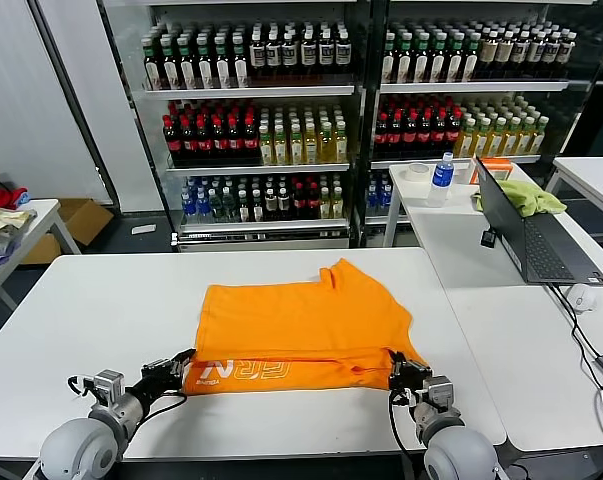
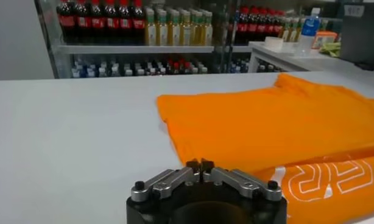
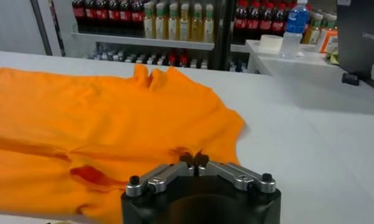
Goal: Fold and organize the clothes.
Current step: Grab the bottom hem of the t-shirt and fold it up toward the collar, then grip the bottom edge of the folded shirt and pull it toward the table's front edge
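My left gripper (image 1: 184, 362) fingertips together at orange T-shirt (image 1: 306, 320) near-left corner; right gripper (image 1: 393, 369) likewise at near-right corner; grip on cloth unclear.

Bare table (image 1: 101, 310) left of T-shirt (image 1: 301, 325); right also bare, laptop (image 1: 536, 235) farther off.

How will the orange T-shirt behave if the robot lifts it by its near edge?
The orange T-shirt lies flat with soft creases and a folded-over near strip, so it is probably floppy and will sag between the two lifting points. It looks thin, so likely light. On the smooth white table it may slide rather than stay put when pushed.
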{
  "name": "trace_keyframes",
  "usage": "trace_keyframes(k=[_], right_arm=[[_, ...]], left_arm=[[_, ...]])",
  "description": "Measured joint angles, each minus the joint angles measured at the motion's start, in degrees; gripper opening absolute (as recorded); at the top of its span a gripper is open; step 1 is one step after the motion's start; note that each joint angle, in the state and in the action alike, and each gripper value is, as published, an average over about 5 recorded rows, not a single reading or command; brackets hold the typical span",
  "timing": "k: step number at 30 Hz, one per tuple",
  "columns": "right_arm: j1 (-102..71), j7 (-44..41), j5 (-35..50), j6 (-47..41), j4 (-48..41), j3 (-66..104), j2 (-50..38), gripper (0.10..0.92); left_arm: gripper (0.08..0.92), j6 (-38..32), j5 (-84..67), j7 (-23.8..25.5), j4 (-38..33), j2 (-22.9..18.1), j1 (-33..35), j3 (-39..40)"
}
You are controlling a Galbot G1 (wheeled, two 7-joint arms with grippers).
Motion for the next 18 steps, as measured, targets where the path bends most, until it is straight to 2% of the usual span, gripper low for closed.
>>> trace_keyframes(k=[10,18], right_arm=[[-2.6,-1.7,0.0,-1.6,3.6,2.8,-1.3,0.57],[-8.3,-3.4,0.8,-1.5,7.2,8.1,-2.8,0.783]], left_arm=[[0.471,0.2,1.4,0.3,-1.1,1.0,1.7,-1.5],[0.696,2.3,-0.3,-2.0,-5.2,1.3,5.3,-2.2]])
